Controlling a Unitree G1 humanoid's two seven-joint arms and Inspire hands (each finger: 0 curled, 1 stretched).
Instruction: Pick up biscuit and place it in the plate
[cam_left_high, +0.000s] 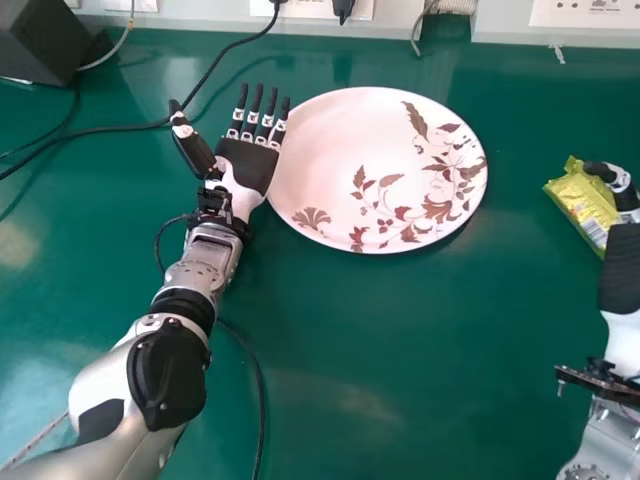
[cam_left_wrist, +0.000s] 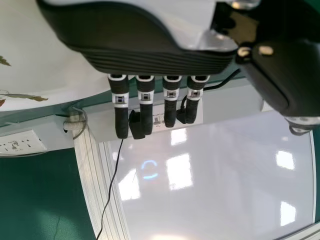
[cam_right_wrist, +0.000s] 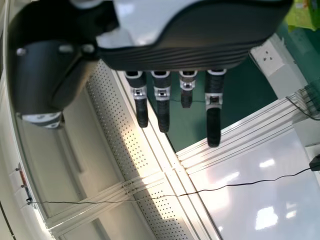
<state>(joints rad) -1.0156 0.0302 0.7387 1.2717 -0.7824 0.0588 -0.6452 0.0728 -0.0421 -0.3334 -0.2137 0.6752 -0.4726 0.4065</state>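
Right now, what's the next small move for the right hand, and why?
I'd ease the right hand a little toward the robot's left, then check before closing. Its fingers look straight, one overlaps only the edge of the biscuit packet in the head view, and in the right wrist view the packet sits on the side away from the thumb.

Bright light is falling over the green tabletop (cam_left_high: 400, 350), which is giving back a pale sheen well to the left of the plate (cam_left_high: 330, 150) and a fainter smear on its near side, while a narrow dark shadow is hugging its near right rim. Beyond the plate, a glossy white panel (cam_left_wrist: 225, 210) is mirroring blown-out patches, and the right wrist view is showing warm glare across a perforated panel (cam_right_wrist: 117, 115).
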